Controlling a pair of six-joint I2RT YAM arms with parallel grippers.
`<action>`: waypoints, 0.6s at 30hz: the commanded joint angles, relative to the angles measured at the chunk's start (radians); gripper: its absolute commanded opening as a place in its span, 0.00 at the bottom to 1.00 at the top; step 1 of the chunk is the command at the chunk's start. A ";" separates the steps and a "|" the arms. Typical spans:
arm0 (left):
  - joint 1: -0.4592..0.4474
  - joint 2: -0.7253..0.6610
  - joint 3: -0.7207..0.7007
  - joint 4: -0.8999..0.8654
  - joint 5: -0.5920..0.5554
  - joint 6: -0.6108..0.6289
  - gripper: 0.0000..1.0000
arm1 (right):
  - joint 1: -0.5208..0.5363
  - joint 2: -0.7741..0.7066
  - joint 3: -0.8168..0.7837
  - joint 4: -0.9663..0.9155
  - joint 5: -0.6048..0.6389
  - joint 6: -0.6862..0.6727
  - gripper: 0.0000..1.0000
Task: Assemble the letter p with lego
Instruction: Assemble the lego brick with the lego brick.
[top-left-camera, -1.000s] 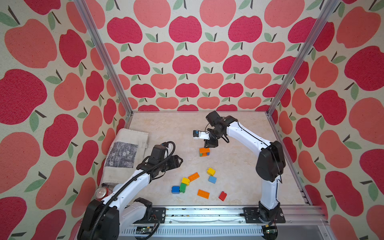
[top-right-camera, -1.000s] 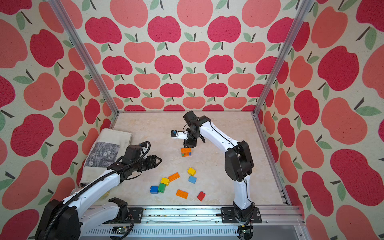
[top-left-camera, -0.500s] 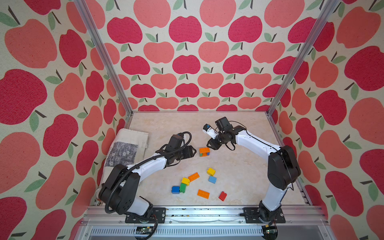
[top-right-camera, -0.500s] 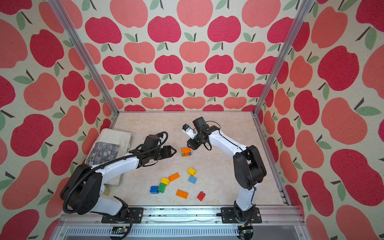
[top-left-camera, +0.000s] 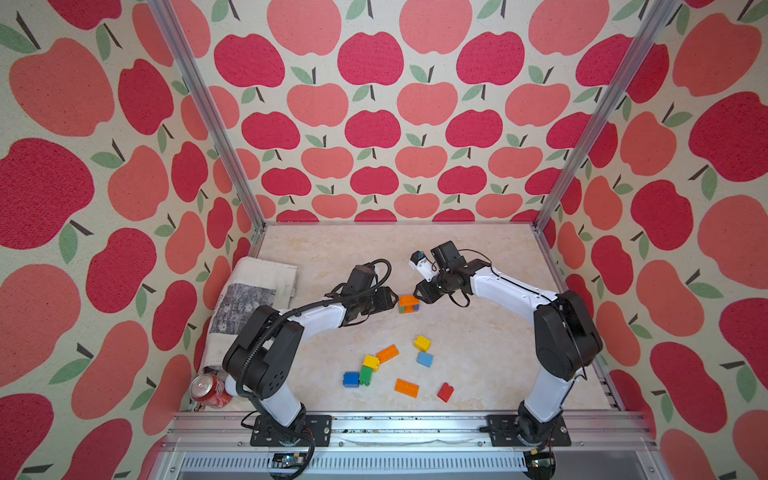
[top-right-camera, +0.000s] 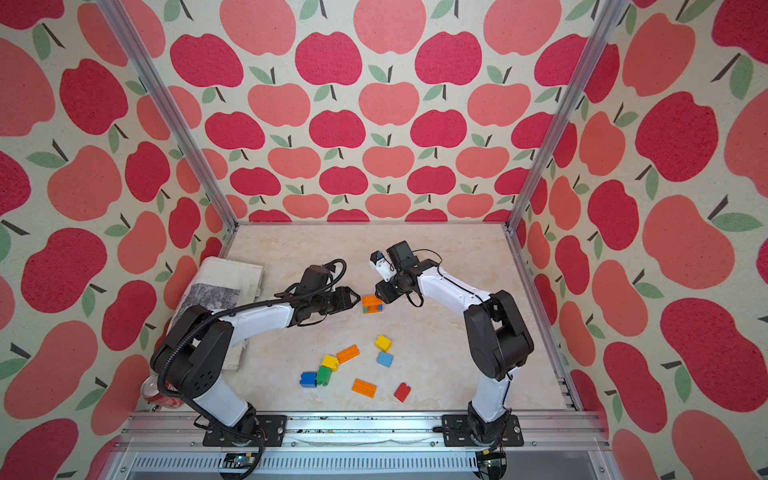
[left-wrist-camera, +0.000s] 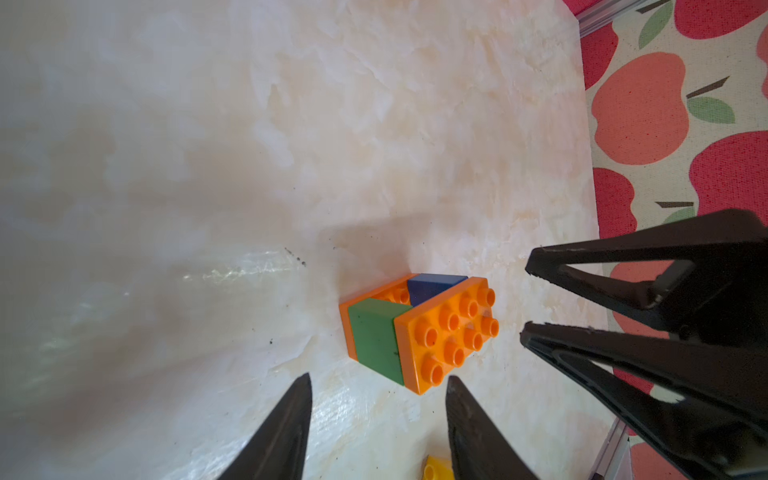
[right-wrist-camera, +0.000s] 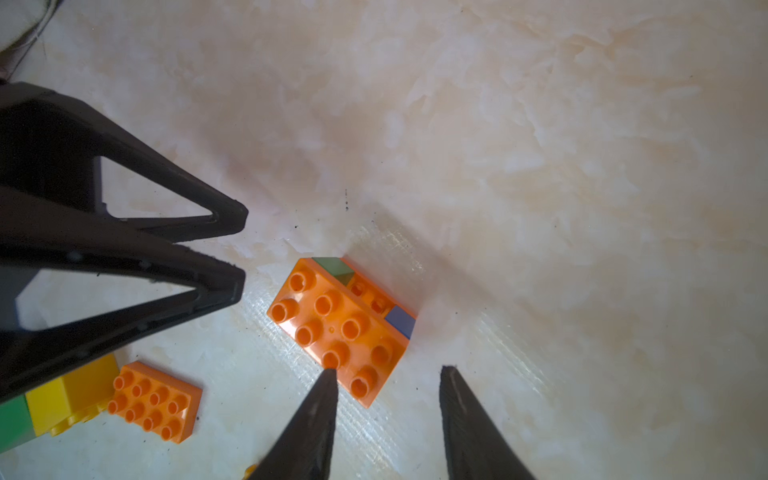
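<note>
Stack (top-left-camera: 409, 304) lies between hands, long axis roughly hand to hand. Left hand (top-left-camera: 393, 300), right hand (top-left-camera: 417, 291): both parted, empty, equally near.

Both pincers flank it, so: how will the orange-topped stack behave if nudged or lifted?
The stack sits flat on a wide orange plate, so a nudge would probably slide it over the glossy table, not tip it. Hard plastic: likely rigid and light. Only the green brick and blue brick join its plates, so twisting might separate them.
</note>
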 joint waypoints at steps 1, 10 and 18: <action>-0.007 0.028 0.038 0.024 0.019 -0.016 0.53 | -0.003 -0.006 -0.011 0.014 -0.008 0.028 0.42; -0.013 0.087 0.052 0.004 0.017 -0.008 0.50 | -0.001 0.043 -0.057 0.029 0.021 0.041 0.36; -0.015 0.119 0.052 0.002 0.020 -0.007 0.47 | 0.003 0.041 -0.095 0.051 0.030 0.059 0.35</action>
